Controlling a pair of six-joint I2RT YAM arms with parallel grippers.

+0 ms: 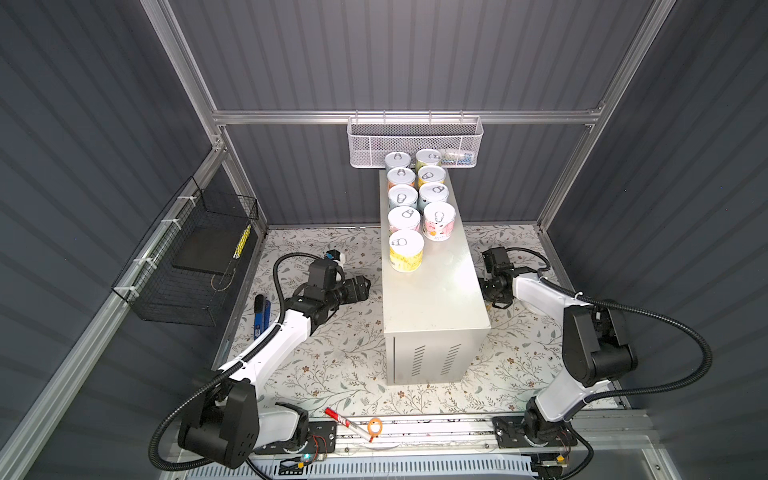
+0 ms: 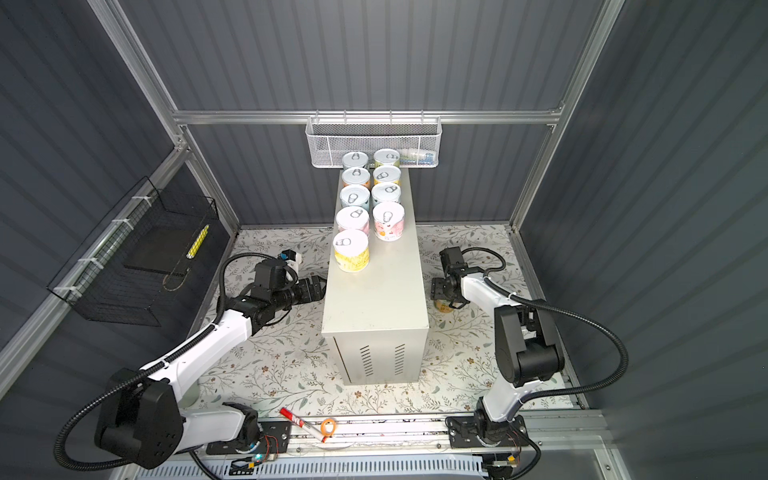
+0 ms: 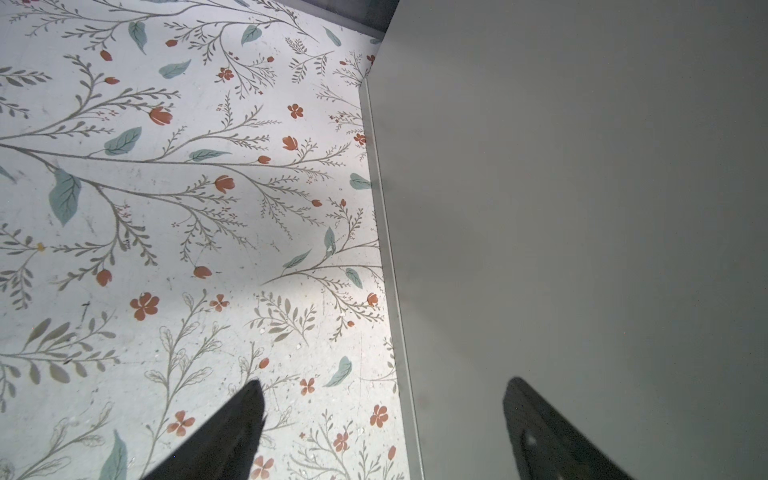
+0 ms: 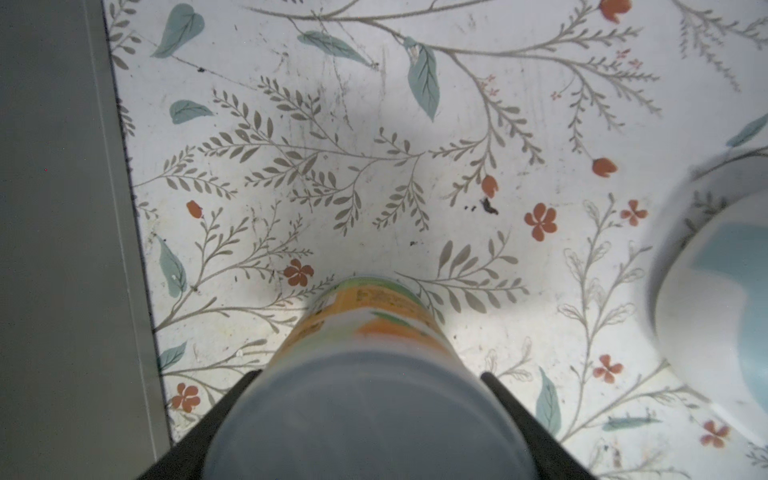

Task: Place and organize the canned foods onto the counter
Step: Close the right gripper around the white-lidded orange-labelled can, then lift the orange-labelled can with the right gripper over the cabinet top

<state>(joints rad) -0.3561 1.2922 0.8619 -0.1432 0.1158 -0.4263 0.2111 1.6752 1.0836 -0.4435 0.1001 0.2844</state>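
The cream counter [image 1: 440, 303] stands mid-scene, and several cans stand upright in two rows on its far half, the nearest a yellow can [image 1: 406, 250]. To the counter's right, low over the floral surface, my right gripper [image 4: 368, 374] is shut on an orange-labelled can [image 4: 370, 320]. A top view shows this can [image 2: 444, 306] under the wrist. My left gripper [image 3: 384, 399] is open and empty beside the counter's left wall [image 3: 582, 249]. It shows in both top views [image 1: 368, 286].
A white mesh basket [image 1: 415, 141] hangs behind the counter and a black wire basket [image 1: 187, 266] on the left wall. A blurred white and pale blue round thing [image 4: 715, 311] lies near the held can. A red marker [image 1: 349, 424], an orange ring [image 1: 375, 426] and blue tools [image 1: 262, 311] lie along the edges.
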